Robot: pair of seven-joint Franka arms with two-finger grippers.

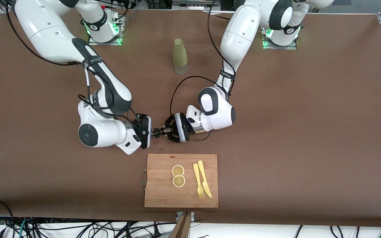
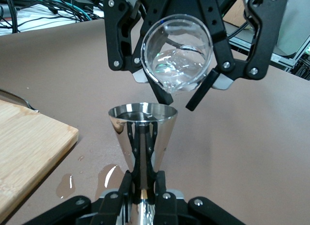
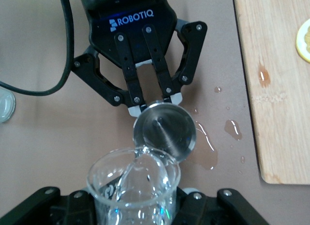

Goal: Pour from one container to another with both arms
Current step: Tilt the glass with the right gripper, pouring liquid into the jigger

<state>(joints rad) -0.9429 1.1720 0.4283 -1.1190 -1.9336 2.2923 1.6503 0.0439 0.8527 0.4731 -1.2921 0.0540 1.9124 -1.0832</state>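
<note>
My left gripper (image 1: 168,130) (image 2: 143,181) is shut on the narrow waist of the silver metal jigger (image 2: 143,133) (image 3: 164,130) and holds it upright just over the table, farther from the front camera than the cutting board. Facing it, my right gripper (image 1: 150,132) (image 3: 133,205) is shut on the small clear glass cup (image 2: 177,55) (image 3: 133,184). The cup is tipped toward the jigger, with its lip right above the jigger's rim. In the front view the two containers show only as a tiny dark shape between the two hands.
Water puddles (image 2: 109,179) (image 3: 208,154) lie on the brown table under the jigger. A wooden cutting board (image 1: 181,198) holds two lemon slices (image 1: 178,170), a yellow fork (image 1: 197,181) and a knife (image 1: 204,180). A tall olive-green bottle (image 1: 180,56) stands between the arms' bases.
</note>
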